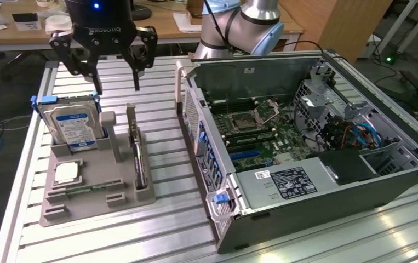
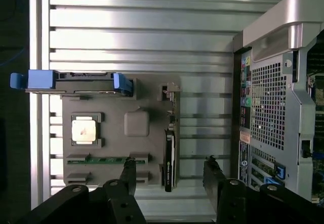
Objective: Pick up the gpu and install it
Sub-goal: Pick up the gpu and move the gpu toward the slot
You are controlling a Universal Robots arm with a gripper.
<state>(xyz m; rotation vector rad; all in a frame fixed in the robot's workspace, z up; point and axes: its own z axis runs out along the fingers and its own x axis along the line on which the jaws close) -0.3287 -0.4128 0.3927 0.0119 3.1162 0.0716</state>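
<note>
Exterior view — spread fingers (image 1: 136, 68) hang above the gpu (image 1: 137, 153), not touching.

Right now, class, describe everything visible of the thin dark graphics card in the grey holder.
The thin, flat, dark graphics card stands upright on its long edge in a slot of the grey plastic holder, on the side nearest the open computer case. A narrow silver metal bracket caps one end. Seen from above, its edge is black with white markings. Only the holder touches it.
</note>
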